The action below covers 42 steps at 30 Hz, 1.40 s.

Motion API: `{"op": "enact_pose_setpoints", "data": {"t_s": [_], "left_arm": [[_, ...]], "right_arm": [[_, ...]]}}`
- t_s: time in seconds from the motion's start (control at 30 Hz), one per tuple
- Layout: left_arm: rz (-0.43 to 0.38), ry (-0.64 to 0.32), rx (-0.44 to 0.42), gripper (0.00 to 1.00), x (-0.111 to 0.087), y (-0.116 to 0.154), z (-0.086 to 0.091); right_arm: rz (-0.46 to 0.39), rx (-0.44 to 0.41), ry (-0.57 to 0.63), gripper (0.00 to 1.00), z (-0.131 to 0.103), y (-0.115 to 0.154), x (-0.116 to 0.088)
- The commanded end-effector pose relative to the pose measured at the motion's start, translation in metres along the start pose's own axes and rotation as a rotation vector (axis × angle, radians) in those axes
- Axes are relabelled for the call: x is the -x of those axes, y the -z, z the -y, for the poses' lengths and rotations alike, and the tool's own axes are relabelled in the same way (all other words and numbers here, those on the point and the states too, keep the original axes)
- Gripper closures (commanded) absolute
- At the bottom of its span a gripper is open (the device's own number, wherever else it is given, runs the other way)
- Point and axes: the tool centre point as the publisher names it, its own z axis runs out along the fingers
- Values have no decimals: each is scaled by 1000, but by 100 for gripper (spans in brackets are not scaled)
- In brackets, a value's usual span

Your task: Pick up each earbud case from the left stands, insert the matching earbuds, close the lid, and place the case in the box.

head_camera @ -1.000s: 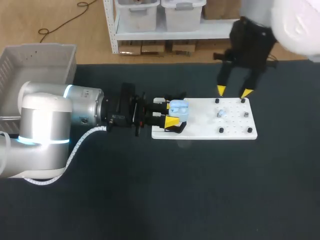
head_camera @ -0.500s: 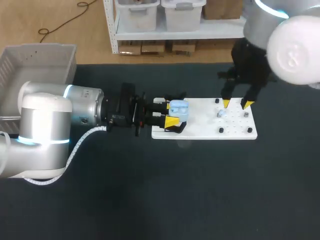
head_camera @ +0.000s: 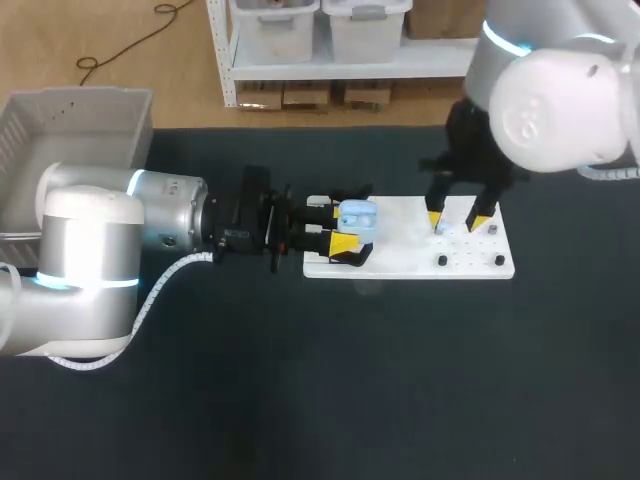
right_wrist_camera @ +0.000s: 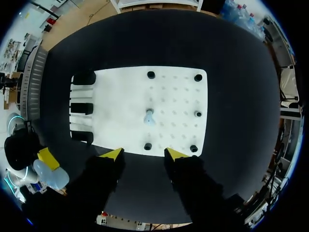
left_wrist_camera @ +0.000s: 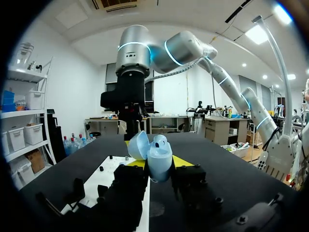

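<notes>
Fingers (right_wrist_camera: 112, 154), R: earbud (right_wrist_camera: 149, 117) ahead, wrist only

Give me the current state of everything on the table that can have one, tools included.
earbud case: lid open, gripped between the left tool's fingers.
left tool: shut on the earbud case.
right tool: open, above the white board, holding nothing.
earbud: loose on the white board, not in the case.
stands: all three empty.
</notes>
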Motion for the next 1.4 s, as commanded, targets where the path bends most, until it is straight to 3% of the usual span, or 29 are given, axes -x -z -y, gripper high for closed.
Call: {"op": "enact_pose_setpoints", "data": {"t_s": [0.03, 0.57, 1.4], "left_arm": [[-2, 0, 2, 100, 0, 0, 1], [-2, 0, 2, 100, 0, 0, 1], [-2, 0, 2, 100, 0, 0, 1]], "right_arm": [[-7, 3, -1, 50, -2, -8, 9], [-5, 15, -30, 53, 9, -26, 21], [14, 47, -44, 65, 10, -36, 31]]}}
